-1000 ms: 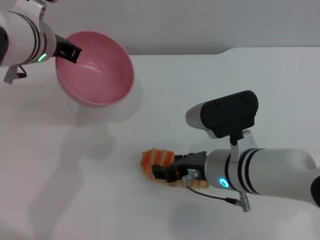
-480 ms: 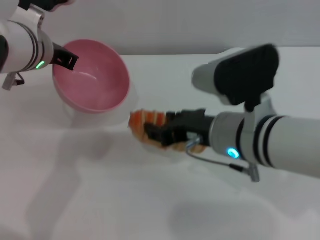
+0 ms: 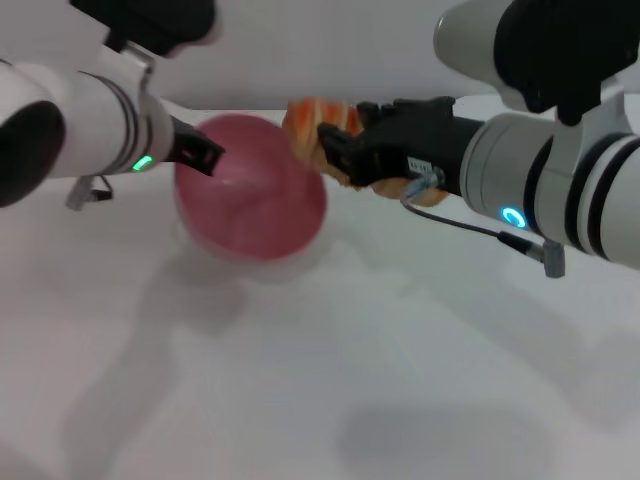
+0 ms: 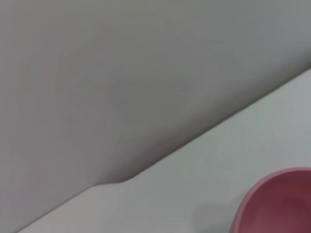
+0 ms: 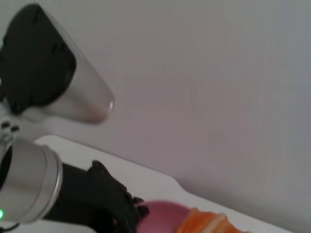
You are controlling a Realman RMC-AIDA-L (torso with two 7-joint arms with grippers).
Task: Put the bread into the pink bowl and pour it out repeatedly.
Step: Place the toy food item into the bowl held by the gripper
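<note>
In the head view the pink bowl [image 3: 250,195] hangs above the white table, its left rim held in my left gripper [image 3: 196,152], which is shut on it. My right gripper [image 3: 335,150] is shut on the bread [image 3: 312,120], an orange and cream striped loaf, lifted beside the bowl's far right rim. The left wrist view catches a bit of the pink bowl [image 4: 277,204]. In the right wrist view the bread [image 5: 209,223] shows next to the pink bowl [image 5: 163,216], with my left gripper [image 5: 124,211] at that rim.
A white table [image 3: 330,380] spreads under both arms, with a grey wall [image 4: 121,73] behind it. The left arm [image 3: 70,125] reaches in from the left and the right arm [image 3: 560,185] from the right.
My right gripper has lifted the bread off the table and carried it up and back to the bowl's rim. The left gripper has brought the bowl rightward, toward the middle.
</note>
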